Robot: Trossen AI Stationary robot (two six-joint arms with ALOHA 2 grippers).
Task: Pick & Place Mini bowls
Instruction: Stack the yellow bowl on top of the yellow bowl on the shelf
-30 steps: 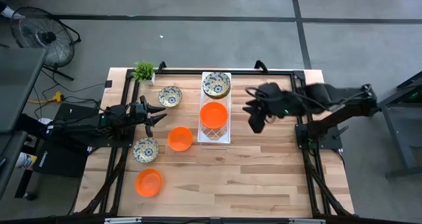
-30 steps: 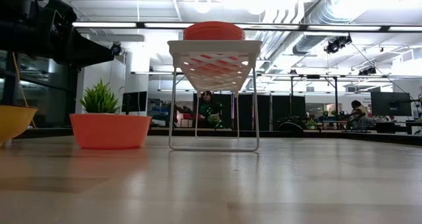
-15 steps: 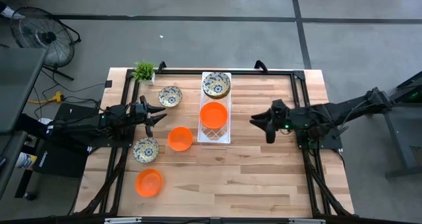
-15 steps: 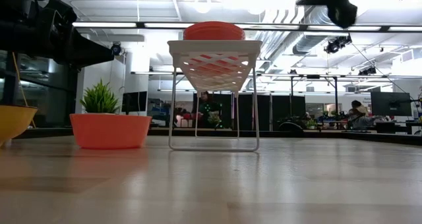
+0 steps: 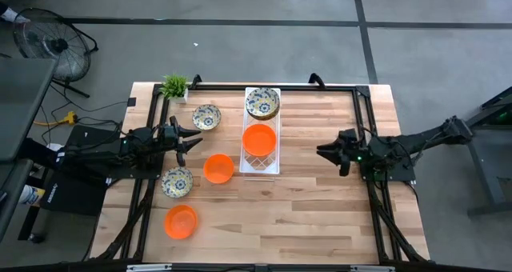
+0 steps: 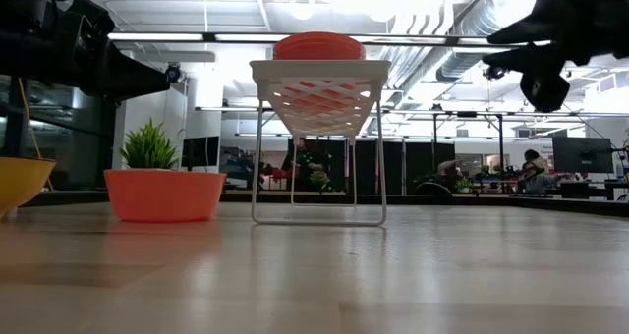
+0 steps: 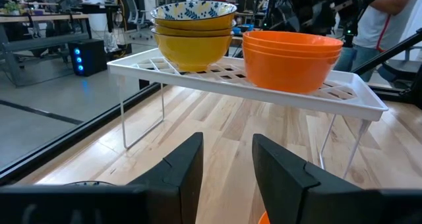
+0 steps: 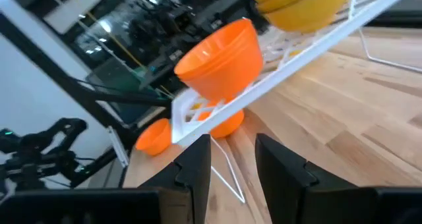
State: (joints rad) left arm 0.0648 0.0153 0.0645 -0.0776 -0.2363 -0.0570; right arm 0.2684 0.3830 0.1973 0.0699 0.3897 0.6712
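we take the white rack (image 5: 261, 148) at the middle of the tabletop (image 5: 304, 200) as landmark. on it sit a stack of orange bowls (image 5: 259, 139) and a stack of patterned bowls (image 5: 262, 103). left of the rack, on the tabletop, lie two orange bowls (image 5: 218, 168) (image 5: 181, 222) and two patterned bowls (image 5: 206, 116) (image 5: 177, 182). the left gripper (image 5: 192, 139) hovers left of the rack, jaws narrowly apart, empty. the right gripper (image 5: 326, 150) hovers right of the rack, jaws narrowly apart, empty.

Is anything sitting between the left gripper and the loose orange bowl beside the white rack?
Nothing visible does. The left gripper hangs open, apart from the plain orange bowl, with only bare wooden table between them.
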